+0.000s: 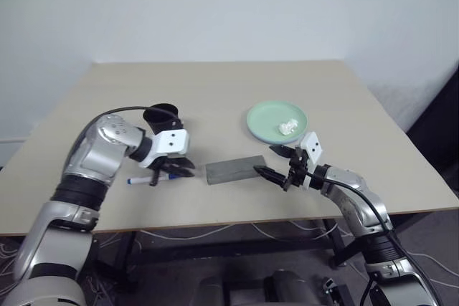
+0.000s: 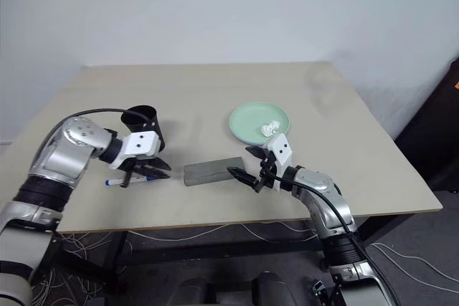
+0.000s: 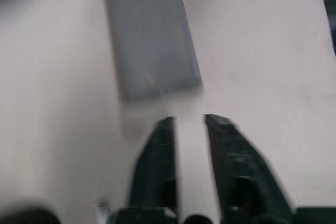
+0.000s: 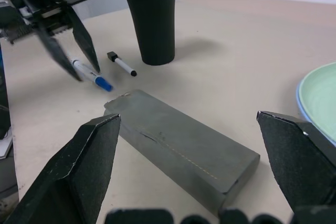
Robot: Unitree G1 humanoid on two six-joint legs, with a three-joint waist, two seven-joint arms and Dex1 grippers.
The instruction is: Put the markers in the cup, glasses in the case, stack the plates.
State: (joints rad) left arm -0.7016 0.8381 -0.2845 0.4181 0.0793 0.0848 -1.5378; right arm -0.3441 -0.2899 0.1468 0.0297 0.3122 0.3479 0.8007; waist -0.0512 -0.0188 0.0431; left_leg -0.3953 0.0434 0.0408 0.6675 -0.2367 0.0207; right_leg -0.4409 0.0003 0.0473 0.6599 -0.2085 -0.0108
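Here the grey case [image 1: 234, 169] lies shut on the tabletop [image 1: 215, 91], near the middle and close to the near edge; the black cup [image 4: 152, 22] stands upright to its left and a bit farther back; two markers lie on the tabletop left of the case and near the cup; the blue marker [image 4: 92, 75] lies nearer the left hand [image 1: 174, 171]; the black marker [image 4: 121, 64] lies just beside the cup's foot, not touching it. The left hand hangs over the blue marker with its fingers [image 3: 157, 166] a little apart and nothing between them; the right hand [image 1: 277, 163] sits just right of the case, with its fingers [image 4: 79, 171] spread wide and holding nothing. The green plate [image 1: 277, 120] rests on the blue plate [image 4: 301, 102], far and right of the case; a small white lump [image 1: 287, 127] sits on the green plate.
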